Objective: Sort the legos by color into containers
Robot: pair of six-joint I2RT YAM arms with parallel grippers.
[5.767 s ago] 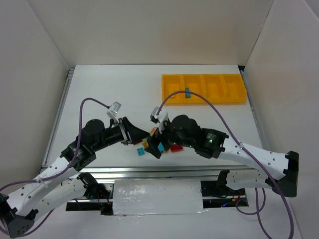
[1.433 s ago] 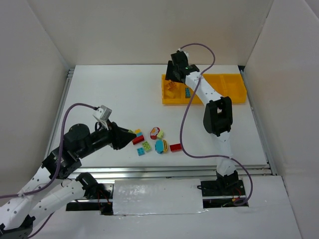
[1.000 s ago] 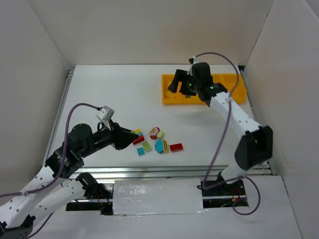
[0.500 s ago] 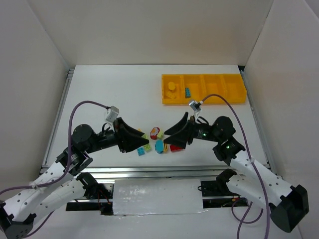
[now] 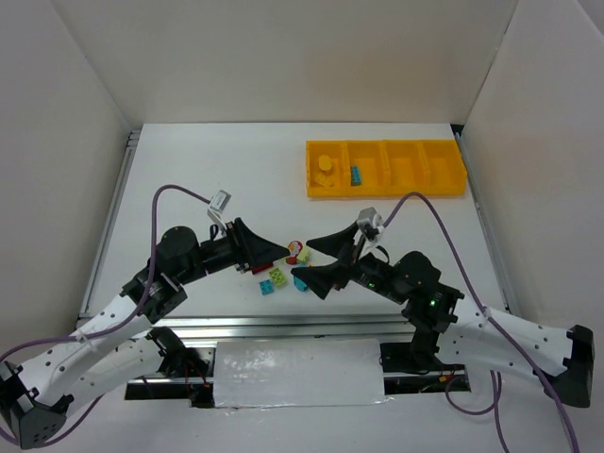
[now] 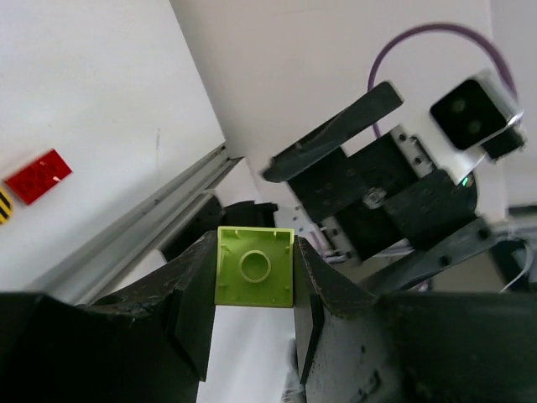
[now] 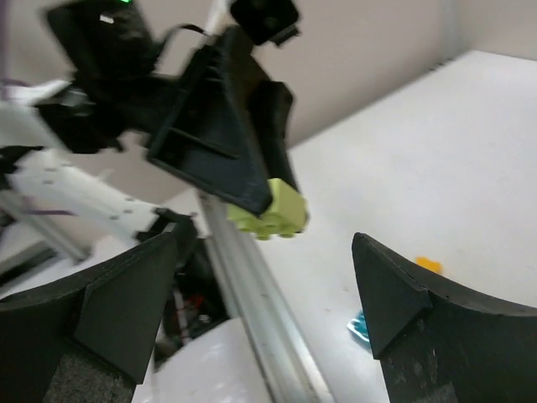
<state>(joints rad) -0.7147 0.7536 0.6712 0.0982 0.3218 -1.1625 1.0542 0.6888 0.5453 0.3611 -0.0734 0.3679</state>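
My left gripper [image 5: 280,251] is shut on a light green lego [image 6: 255,266] and holds it above the table; the brick also shows in the right wrist view [image 7: 268,211]. My right gripper [image 5: 304,261] is open and empty, its fingers spread wide, facing the left gripper tip to tip over the loose legos. On the table lie a red-and-yellow rounded lego [image 5: 294,250], a green one [image 5: 277,276] and a small blue one [image 5: 267,288]. The yellow tray [image 5: 444,186] holds a yellow lego [image 5: 326,166] in its leftmost compartment and a blue lego [image 5: 357,174] in the second.
A flat red lego [image 6: 38,175] lies on the white table near its metal front rail [image 5: 283,323]. White walls enclose the table on three sides. The tray's two right compartments show no bricks. Both arms' cables arch above the table.
My right arm has swung from the tray back to the front of the table, open, facing the left gripper. My left gripper moved slightly right, still holding the green lego.
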